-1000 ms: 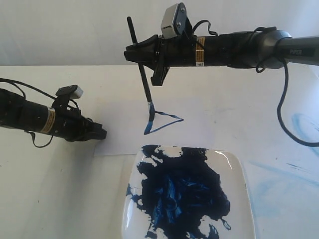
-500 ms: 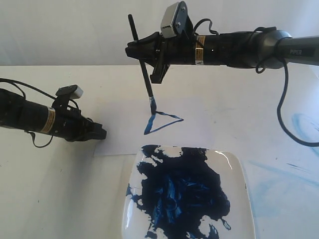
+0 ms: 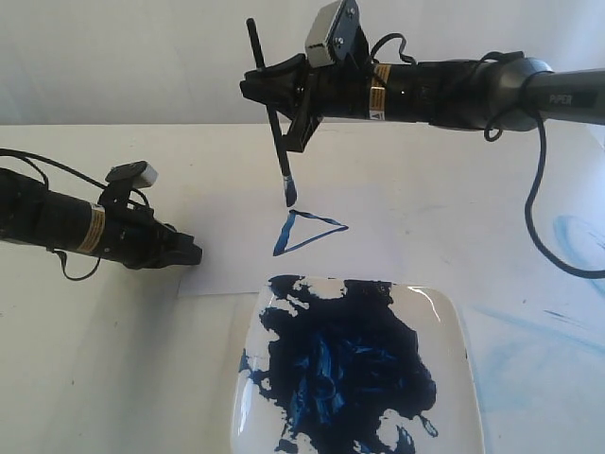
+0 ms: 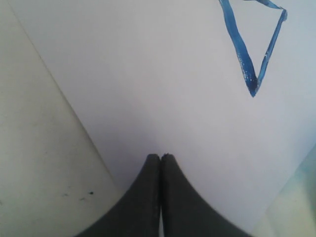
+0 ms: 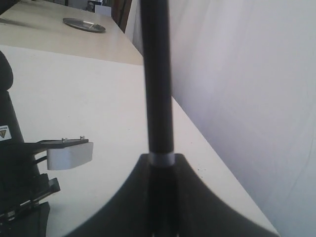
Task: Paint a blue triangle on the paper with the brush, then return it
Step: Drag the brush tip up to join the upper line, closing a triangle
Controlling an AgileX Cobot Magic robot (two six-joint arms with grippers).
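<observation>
The blue triangle [image 3: 310, 233] is a thin outline on the white paper [image 3: 227, 260], pointing right. My right gripper [image 3: 257, 91] is shut on the black brush [image 3: 274, 128] and holds it nearly upright. The blue bristle tip hangs a little above the triangle's upper left corner, clear of the sheet. The right wrist view shows the handle [image 5: 157, 74] clamped between the jaws of the right gripper [image 5: 161, 158]. My left gripper [image 3: 194, 253] is shut on nothing and rests low at the paper's left edge. In the left wrist view the left gripper [image 4: 161, 157] lies over the paper [image 4: 148, 74], with the triangle [image 4: 240, 49] beyond it.
A glossy white plate [image 3: 458, 326] smeared with dark blue paint sits in front of the paper. Pale blue stains [image 3: 577, 236] mark the table at the right. A black cable [image 3: 535, 218] loops down from the right arm. A metal disc [image 5: 84, 23] lies on a far table.
The right arm has lifted the brush. Its tip touched the triangle's upper left corner a second ago and now hangs above the paper. The left arm has not moved.
</observation>
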